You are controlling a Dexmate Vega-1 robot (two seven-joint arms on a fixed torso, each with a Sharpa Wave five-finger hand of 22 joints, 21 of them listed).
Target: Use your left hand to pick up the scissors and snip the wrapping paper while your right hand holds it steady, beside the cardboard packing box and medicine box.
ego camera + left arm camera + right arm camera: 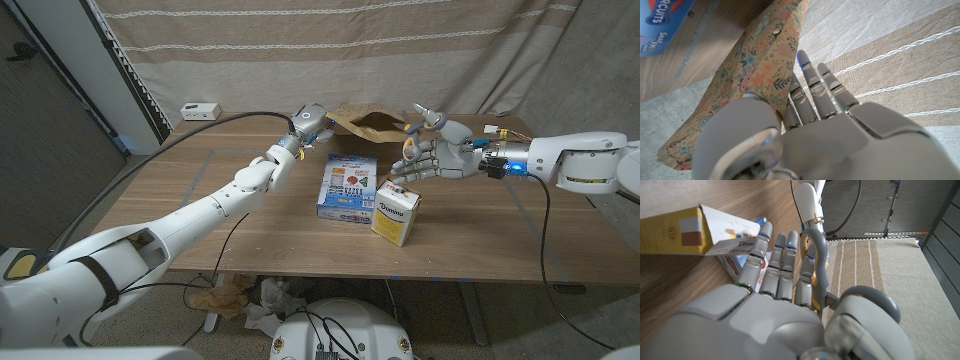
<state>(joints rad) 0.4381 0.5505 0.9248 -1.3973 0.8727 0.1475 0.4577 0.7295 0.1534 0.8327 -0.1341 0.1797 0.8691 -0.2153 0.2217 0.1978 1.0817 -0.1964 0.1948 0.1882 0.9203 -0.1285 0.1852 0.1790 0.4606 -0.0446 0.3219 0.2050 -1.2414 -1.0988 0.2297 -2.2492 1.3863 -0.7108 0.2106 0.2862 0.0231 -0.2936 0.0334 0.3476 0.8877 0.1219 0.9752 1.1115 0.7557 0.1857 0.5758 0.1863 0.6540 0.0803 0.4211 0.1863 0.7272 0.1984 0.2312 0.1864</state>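
Both hands up at the far side of the table, by the wrapping paper.

Head view: left hand [309, 124] at the wrapping paper [372, 124]; grip not clear. Right hand [432, 152], fingers spread, above yellow medicine box [396, 212], beside blue box [347, 187].
Left wrist view: left hand [810, 130] extended along floral wrapping paper [757, 70].
Right wrist view: right hand [775, 295] around handle of scissors [816, 250].

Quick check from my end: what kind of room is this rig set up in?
Probably a lab or makeshift test space, not a home: a striped beige cloth backdrop hangs behind the brown wooden table, black cables trail across it, and crumpled paper scraps lie on the floor beneath.
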